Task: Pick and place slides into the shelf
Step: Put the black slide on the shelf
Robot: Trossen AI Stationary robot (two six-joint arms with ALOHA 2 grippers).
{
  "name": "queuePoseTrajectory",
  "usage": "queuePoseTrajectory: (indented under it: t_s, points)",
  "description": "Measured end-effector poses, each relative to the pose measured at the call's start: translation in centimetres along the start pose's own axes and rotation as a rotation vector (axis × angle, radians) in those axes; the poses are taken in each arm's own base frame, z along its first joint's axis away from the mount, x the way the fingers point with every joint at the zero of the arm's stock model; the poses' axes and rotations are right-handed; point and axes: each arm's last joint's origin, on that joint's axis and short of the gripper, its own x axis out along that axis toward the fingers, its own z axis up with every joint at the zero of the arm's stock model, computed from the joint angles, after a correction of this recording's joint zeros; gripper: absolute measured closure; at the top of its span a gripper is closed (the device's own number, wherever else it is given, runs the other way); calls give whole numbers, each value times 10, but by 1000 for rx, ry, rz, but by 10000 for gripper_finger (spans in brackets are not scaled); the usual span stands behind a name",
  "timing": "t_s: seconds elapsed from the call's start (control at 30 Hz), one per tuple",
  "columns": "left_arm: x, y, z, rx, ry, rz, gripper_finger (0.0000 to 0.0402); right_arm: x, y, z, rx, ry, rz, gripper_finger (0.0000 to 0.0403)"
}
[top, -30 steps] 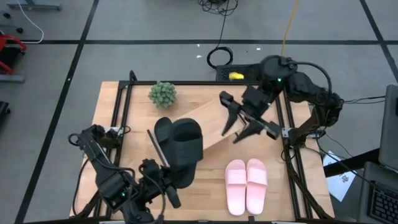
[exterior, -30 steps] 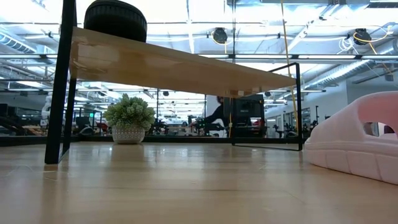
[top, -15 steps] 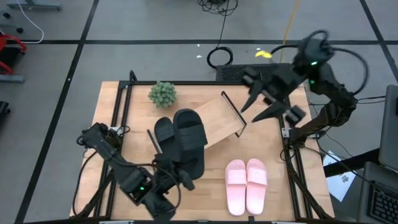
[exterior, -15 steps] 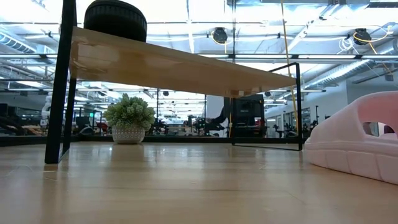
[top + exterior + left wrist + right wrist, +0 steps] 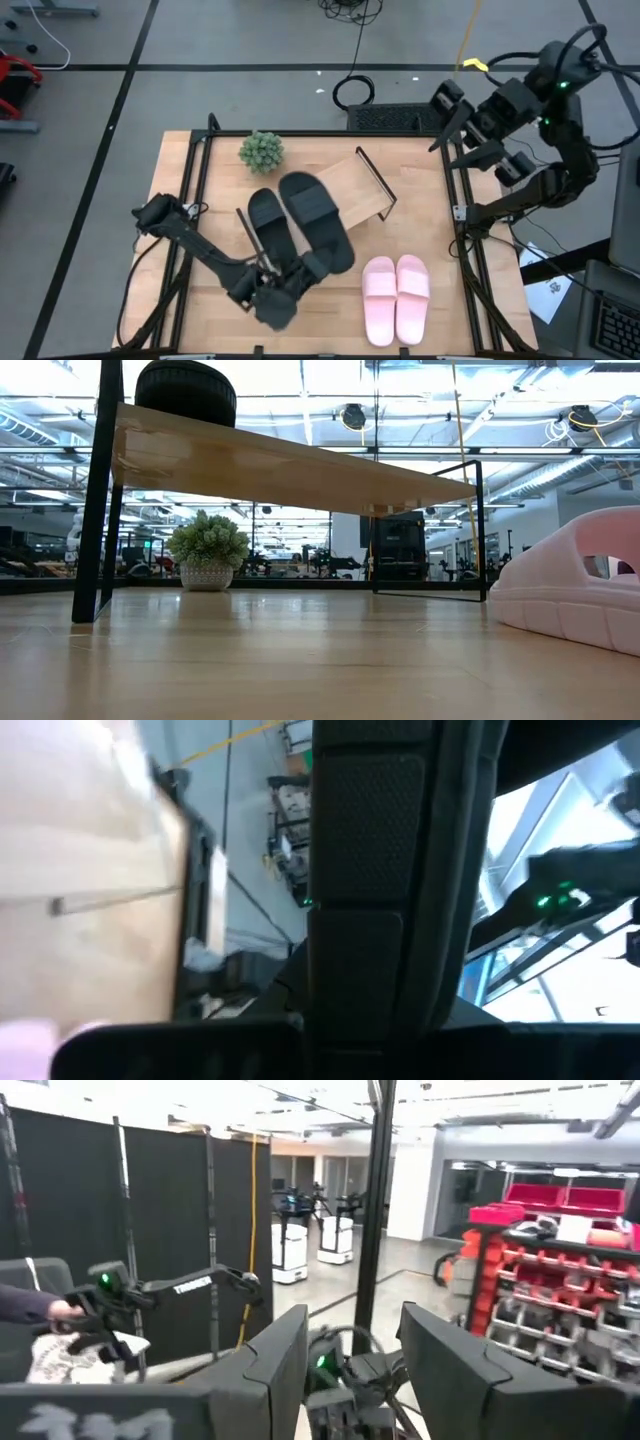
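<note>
The left gripper (image 5: 300, 272) is raised well above the table, clamped on the heel of a black slide (image 5: 318, 219) that is held slanted above the near end of the shelf (image 5: 350, 190). The second black slide (image 5: 268, 226) rests just beside it. The pink pair (image 5: 396, 296) stands together on the table to the right. The right gripper (image 5: 478, 128) is raised beyond the table's far right corner, fingers apart and empty.

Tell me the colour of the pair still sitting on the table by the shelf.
Pale pink; the pink slides show best in the high view.
</note>
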Motion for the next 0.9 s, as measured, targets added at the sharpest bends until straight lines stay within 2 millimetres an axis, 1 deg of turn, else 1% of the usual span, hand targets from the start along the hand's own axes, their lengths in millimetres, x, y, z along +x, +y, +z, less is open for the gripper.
queuePoseTrajectory:
  t_s: [0.1,0.23,0.33,0.43,0.53,0.6,0.7,0.8,0.9]
  points:
    - [14,-9,4,-14,5,-21,356,-7,1,0,-3,13,-30,252]
    - [26,-9,7,-68,5,-22,356,-18,4,1,-37,31,-70,252]
    - [35,-9,8,-121,50,-27,356,-24,6,2,-61,37,-98,252]
    - [47,0,2,-187,85,-27,356,-28,5,2,-79,40,-125,252]
    - [57,14,-12,-272,139,-28,356,-31,3,3,-91,40,-149,252]
    - [59,25,-20,-310,167,-14,356,-33,3,3,-94,41,-161,252]
    - [58,37,-29,-342,156,2,356,-35,1,3,-95,43,-178,252]
    - [52,43,-35,-355,136,5,356,-35,0,3,-95,45,-188,252]
    - [46,47,-36,-339,88,13,356,-36,-1,3,-96,45,-196,252]
